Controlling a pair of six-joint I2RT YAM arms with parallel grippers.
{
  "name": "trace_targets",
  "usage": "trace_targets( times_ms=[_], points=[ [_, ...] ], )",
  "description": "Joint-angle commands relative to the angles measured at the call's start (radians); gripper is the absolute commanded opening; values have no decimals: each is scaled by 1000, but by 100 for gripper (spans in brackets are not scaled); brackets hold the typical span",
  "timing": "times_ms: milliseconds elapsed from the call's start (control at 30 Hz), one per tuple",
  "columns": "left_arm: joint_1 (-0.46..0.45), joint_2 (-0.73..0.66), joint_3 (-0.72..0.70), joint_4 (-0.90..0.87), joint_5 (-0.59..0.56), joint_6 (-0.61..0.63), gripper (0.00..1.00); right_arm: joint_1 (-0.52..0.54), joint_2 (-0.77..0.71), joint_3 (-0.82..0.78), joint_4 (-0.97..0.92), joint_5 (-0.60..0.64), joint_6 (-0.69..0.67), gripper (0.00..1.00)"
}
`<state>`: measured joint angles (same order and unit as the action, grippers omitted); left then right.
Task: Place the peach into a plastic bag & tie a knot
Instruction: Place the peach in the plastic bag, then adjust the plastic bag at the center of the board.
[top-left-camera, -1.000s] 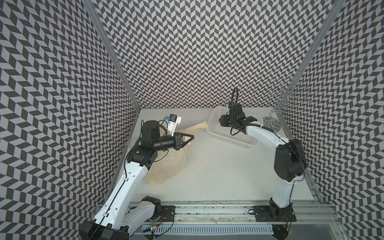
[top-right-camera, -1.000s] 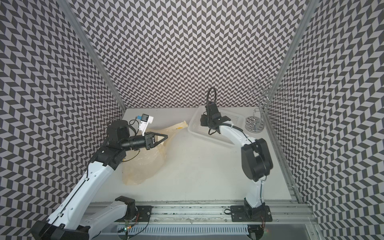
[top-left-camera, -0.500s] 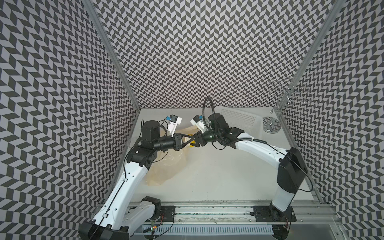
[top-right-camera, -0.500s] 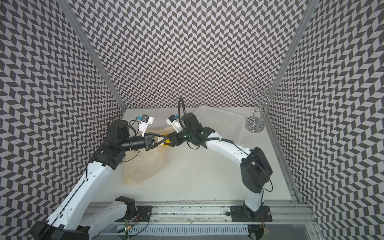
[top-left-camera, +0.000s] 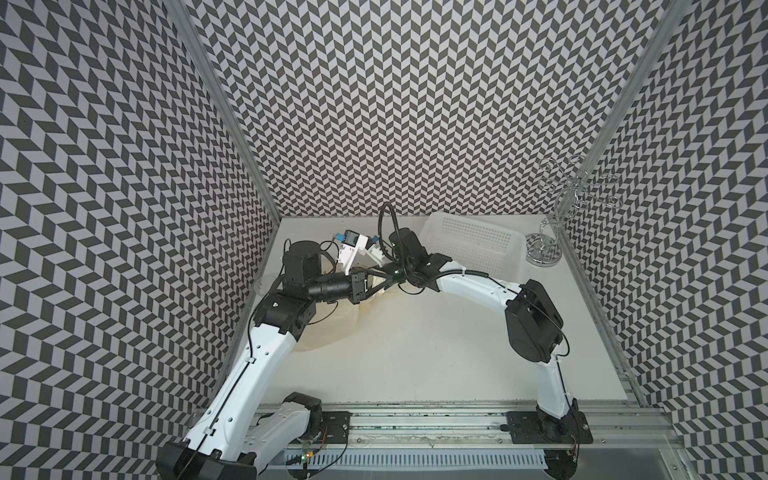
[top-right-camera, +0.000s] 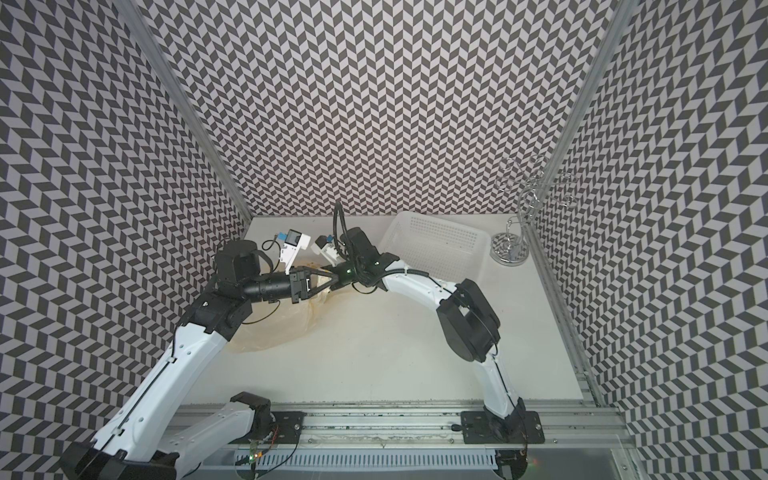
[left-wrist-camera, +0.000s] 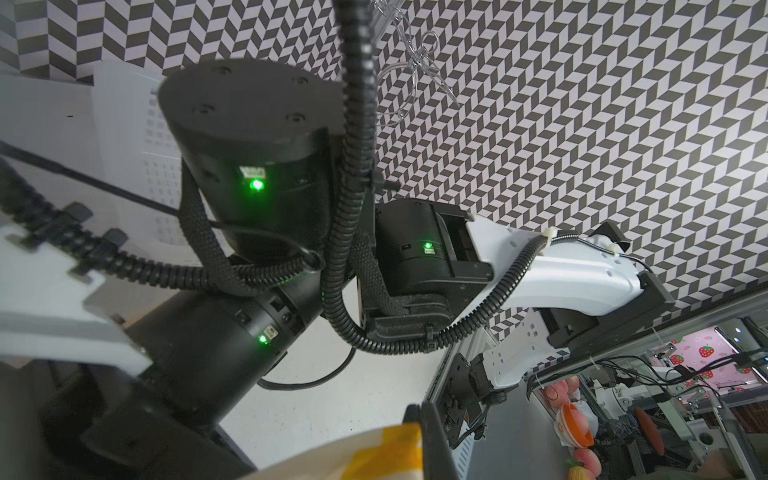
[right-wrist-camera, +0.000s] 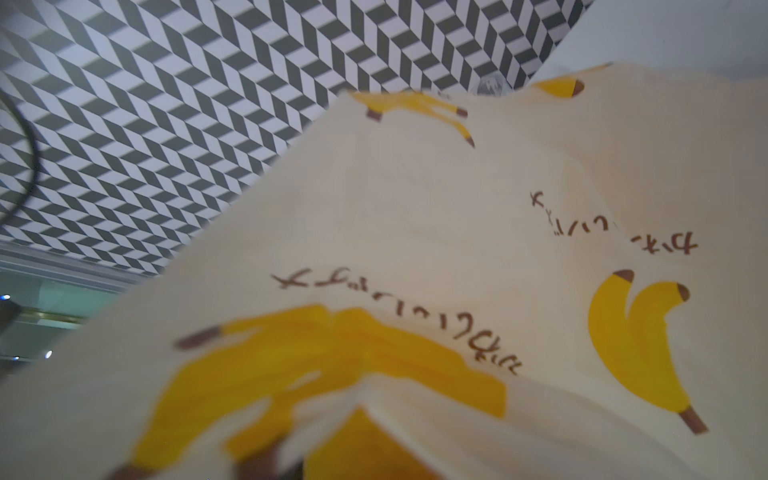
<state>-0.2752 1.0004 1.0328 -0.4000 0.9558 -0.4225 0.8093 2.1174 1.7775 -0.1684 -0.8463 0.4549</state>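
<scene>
Our left gripper (top-left-camera: 388, 278) clamped the plastic bag (top-left-camera: 332, 330), which sagged onto the table (top-left-camera: 436, 353) at far left. Our right gripper (top-right-camera: 336, 278) met it tip to tip; we could not tell its opening.

Premises are a robotics test laboratory, not a home or a shop. A purpose-built cell is walled on three sides with black-and-white chevron panels (top-left-camera: 415, 104), joined by aluminium corner posts (top-left-camera: 230, 124). It encloses a bare white tabletop (top-left-camera: 436, 353). The left arm (top-left-camera: 249, 365) and right arm (top-left-camera: 532, 316), both white and black, are bolted to an aluminium rail (top-left-camera: 415, 424) along the lower edge of both top views. A small circuit board (top-left-camera: 305, 458) lies exposed there. Green status lights (left-wrist-camera: 257, 184) glow on the joints. At the lower right of the left wrist view, outside the cell, are stocked peaches (left-wrist-camera: 584, 459) and a strawberry-print panel (left-wrist-camera: 702, 347).
</scene>
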Motion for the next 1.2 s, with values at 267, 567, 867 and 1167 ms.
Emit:
trace_targets(
  times_ms=[267,567,867,1167],
  points=[
    [26,-29,38,9,-29,-8,0,-25,-19,19,-130,148,-68,95],
    [80,-62,-16,67,-14,-54,0,-109,-333,-183,-85,220,-52,91],
    [76,-44,-27,108,18,-72,0,-150,-553,-322,-213,920,56,99],
    [73,-37,2,70,11,-45,0,-128,-331,-198,-163,712,196,100]
  ],
)
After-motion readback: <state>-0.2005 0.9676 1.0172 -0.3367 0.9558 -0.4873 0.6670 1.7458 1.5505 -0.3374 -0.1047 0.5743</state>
